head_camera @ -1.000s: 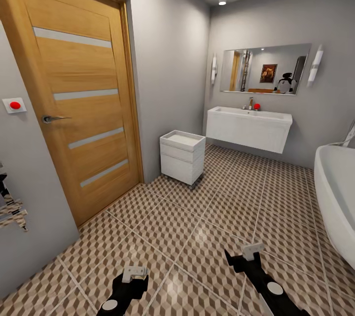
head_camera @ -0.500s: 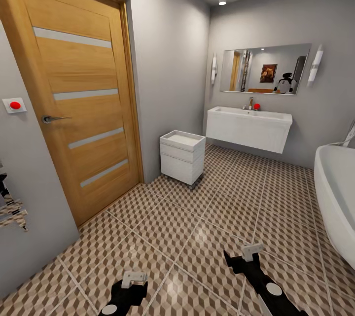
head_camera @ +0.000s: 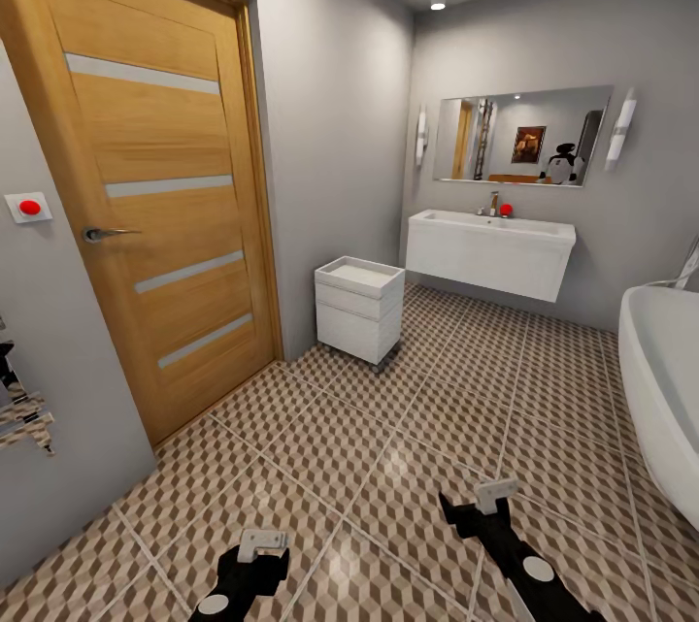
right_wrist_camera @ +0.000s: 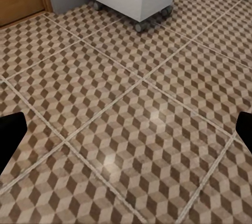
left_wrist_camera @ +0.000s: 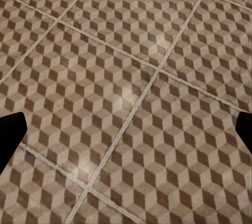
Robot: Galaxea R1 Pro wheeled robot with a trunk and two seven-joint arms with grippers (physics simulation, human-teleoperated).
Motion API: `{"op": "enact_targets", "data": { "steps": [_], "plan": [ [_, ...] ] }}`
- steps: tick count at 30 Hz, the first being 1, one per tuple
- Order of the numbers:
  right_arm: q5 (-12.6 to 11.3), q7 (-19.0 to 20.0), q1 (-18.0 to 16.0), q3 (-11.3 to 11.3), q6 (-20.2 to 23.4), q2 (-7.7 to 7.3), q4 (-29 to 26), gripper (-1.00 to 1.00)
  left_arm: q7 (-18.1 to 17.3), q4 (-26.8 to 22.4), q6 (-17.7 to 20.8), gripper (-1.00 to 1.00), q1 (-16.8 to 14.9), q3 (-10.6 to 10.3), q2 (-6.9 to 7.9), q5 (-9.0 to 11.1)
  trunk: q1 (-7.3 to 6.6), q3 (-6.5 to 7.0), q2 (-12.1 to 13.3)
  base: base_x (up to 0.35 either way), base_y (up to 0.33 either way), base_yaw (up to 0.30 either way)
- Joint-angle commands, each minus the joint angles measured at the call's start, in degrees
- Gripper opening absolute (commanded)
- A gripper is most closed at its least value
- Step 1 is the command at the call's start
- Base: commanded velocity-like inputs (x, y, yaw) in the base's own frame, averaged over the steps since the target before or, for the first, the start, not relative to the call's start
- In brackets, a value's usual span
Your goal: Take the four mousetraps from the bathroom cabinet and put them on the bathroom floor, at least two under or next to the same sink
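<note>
Grey walls (head_camera: 340,69), wood door (head_camera: 155,185), white drawer unit (head_camera: 359,307), mirror (head_camera: 519,137)

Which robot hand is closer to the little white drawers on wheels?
Right. The right end effector sits below the white drawer unit across open floor; the left end effector hangs lower, farther back.
</note>
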Motion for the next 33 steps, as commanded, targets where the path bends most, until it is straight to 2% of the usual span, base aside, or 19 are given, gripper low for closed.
{"op": "enact_targets", "data": {
  "steps": [1,16,25,27,29,30,32,33],
  "plan": [
    [0.17,-0.03,-0.03,0.12,-0.18,-0.02,0.05,1.0,0.38,-0.11,0.35,1.0,-0.02,-0.24,0.0,0.03,0.0,-0.06,-0.03,0.0,0.0,0.0],
    [0.13,-0.07,-0.07,-0.06,-0.79,0.01,-0.27,1.0,0.24,-0.88,0.13,1.0,-0.02,-0.24,-0.03,-0.01,0.0,-0.06,-0.03,0.0,0.0,0.0],
    [0.16,-0.16,-0.07,-0.06,-0.93,0.12,-1.23,1.0,0.3,-3.0,0.32,1.0,-0.02,-0.31,-0.01,0.01,0.0,-0.06,-0.03,0.0,0.0,0.0],
    [0.21,-0.25,-0.09,0.1,-1.0,0.86,-1.91,1.0,0.43,-3.22,0.43,1.0,-0.02,-0.28,-0.1,0.0,0.0,-0.06,-0.03,0.0,0.0,0.0],
    [0.36,-0.63,-0.09,0.33,-0.96,2.73,-2.56,1.0,0.51,-3.45,0.56,1.0,-0.02,-0.22,-0.16,-0.01,0.0,-0.06,-0.03,0.0,0.0,0.0],
    [0.48,-1.36,-0.1,0.5,-0.93,4.25,-2.99,1.0,0.55,-3.85,0.65,1.0,-0.02,-0.2,-0.18,-0.01,0.0,-0.06,-0.03,0.0,0.0,0.0],
    [0.98,-3.63,-0.1,0.66,-0.9,6.13,-3.46,1.0,0.57,-4.73,0.72,1.0,-0.02,-0.26,-0.2,-0.01,0.0,-0.06,-0.03,0.0,0.0,0.0],
    [1.31,-4.65,-0.1,0.71,-0.9,6.57,-3.55,1.0,0.59,-4.97,0.72,1.0,-0.02,-0.27,-0.2,-0.01,0.0,-0.06,-0.03,0.0,0.0,0.0]
  ]
}}
